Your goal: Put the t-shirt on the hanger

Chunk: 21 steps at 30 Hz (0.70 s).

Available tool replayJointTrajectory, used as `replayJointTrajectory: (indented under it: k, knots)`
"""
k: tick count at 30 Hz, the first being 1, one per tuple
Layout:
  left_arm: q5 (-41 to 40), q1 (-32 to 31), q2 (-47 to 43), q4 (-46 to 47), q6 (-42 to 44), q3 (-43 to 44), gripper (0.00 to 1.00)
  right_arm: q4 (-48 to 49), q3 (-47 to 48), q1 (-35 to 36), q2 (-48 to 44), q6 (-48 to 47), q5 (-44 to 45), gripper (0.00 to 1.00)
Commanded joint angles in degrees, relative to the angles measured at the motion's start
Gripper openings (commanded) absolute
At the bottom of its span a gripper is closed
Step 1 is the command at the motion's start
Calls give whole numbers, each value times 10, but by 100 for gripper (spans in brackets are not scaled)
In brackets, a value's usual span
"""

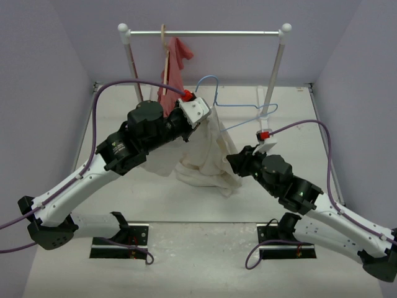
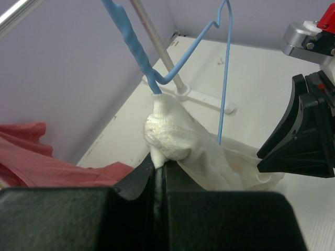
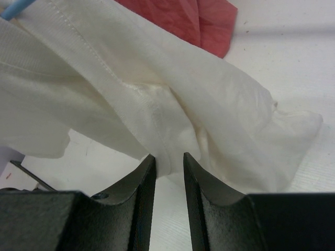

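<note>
Status: the left fingers [image 2: 133, 185] are fully closed on a bunched, ribbed edge of the t-shirt [image 2: 170, 133] and hold it raised above the bench [image 1: 186, 205]. One arm of the hanger [image 2: 132, 47] enters this bunch from above. The hanger's lower bar also runs down into the cloth. From the grip, the t-shirt hangs down and its lower part lies crumpled on the bench between both arms. The right fingers [image 3: 141, 193] are almost closed, and the narrow gap between them takes in a seamed fold of the t-shirt, not yet pinched, well above the bench. A red garment [image 1: 175, 68] hangs on the rack [image 1: 205, 33] behind the left arm.
</note>
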Motion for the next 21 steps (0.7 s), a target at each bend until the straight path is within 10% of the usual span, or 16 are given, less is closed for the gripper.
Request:
replayJointTrajectory:
  k: [1, 21]
  knots:
    - [-10, 2, -2, 55, -7, 3, 0, -3, -8, 2, -12, -4, -6, 30]
    - [24, 2, -5, 59, -22, 0, 0, -13, 80, 2, 119, 40, 92, 24]
